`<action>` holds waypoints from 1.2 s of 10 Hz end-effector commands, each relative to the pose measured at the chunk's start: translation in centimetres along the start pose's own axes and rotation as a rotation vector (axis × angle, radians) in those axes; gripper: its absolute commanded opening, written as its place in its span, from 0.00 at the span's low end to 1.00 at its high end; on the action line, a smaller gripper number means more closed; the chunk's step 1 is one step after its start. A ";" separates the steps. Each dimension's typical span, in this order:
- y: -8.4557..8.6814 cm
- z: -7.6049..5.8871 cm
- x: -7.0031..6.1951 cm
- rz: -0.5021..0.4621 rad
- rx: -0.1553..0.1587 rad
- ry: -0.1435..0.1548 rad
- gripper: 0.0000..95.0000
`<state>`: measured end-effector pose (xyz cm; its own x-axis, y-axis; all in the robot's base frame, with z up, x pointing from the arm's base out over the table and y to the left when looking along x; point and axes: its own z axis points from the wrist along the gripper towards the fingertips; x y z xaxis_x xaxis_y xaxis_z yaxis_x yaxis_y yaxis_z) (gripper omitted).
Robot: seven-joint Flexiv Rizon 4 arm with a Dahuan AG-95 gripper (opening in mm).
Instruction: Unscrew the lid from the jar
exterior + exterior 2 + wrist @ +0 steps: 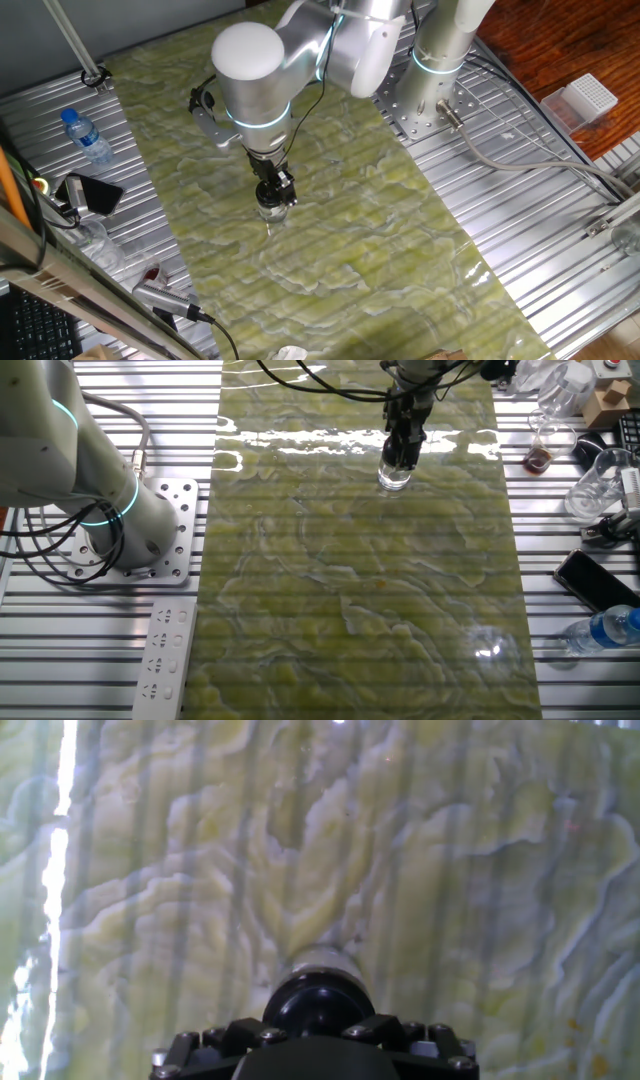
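Note:
The jar (270,211) is a small clear glass cylinder standing upright on the green marbled mat (350,250). Its body shows below the fingers in the other fixed view (394,478) and beyond the cap in the hand view (320,963). The lid (318,1003), a glossy black round cap, sits on top of the jar. My gripper (274,196) comes straight down onto it (400,457). In the hand view the gripper (318,1022) has its two dark finger blocks pressed against the lid's sides, shut on it.
A water bottle (88,137) with a blue cap, a phone (90,195) and cables lie on the metal slats left of the mat. The arm's base (430,110) is bolted behind. Glassware (595,485) and a power strip (165,660) flank the mat.

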<state>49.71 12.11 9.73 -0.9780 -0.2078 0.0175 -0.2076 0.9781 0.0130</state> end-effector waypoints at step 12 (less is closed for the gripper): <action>-0.1 -0.4 0.5 -0.216 0.030 -0.027 0.40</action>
<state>49.31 11.96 10.06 -0.9177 -0.3973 -0.0060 -0.3972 0.9177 -0.0114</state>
